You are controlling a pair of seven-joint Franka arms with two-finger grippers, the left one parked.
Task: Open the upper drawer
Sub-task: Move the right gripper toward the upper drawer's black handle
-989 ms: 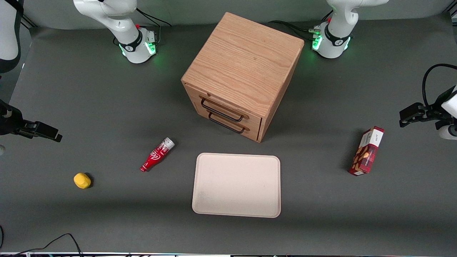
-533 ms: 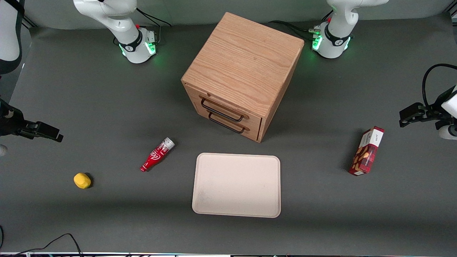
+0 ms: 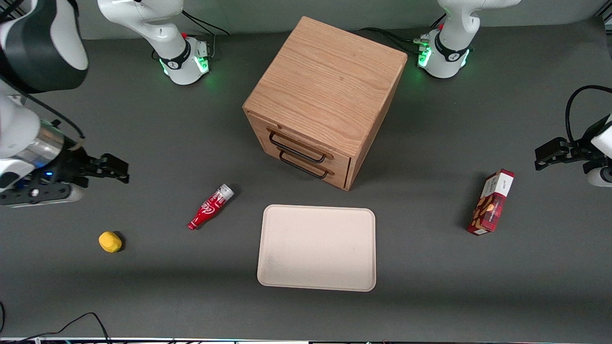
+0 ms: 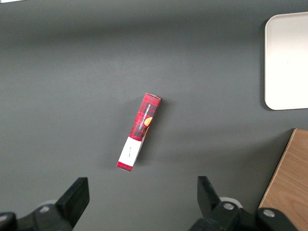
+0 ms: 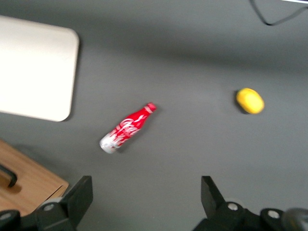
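The oak cube cabinet [image 3: 325, 91] stands mid-table with two drawers facing the front camera at an angle. The upper drawer [image 3: 299, 143] is pushed in flush, its thin black wire handle [image 3: 296, 148] just above the lower drawer's handle [image 3: 303, 167]. A corner of the cabinet [image 5: 29, 180] shows in the right wrist view. My gripper [image 3: 117, 172] hangs well away from the cabinet, toward the working arm's end of the table. It is open [image 5: 144, 197] with nothing between its fingers.
A red cola bottle [image 3: 210, 207] [image 5: 127, 127] lies between my gripper and the cabinet. A yellow lump [image 3: 110, 241] [image 5: 250, 100] sits nearer the front camera. A cream tray [image 3: 317, 247] [image 5: 33, 72] lies in front of the drawers. A red snack box [image 3: 492, 201] [image 4: 139, 131] lies toward the parked arm's end.
My gripper and arm have swung in from the table's edge toward the cabinet, with more of the arm now in view. The drawers and the loose objects have not moved.
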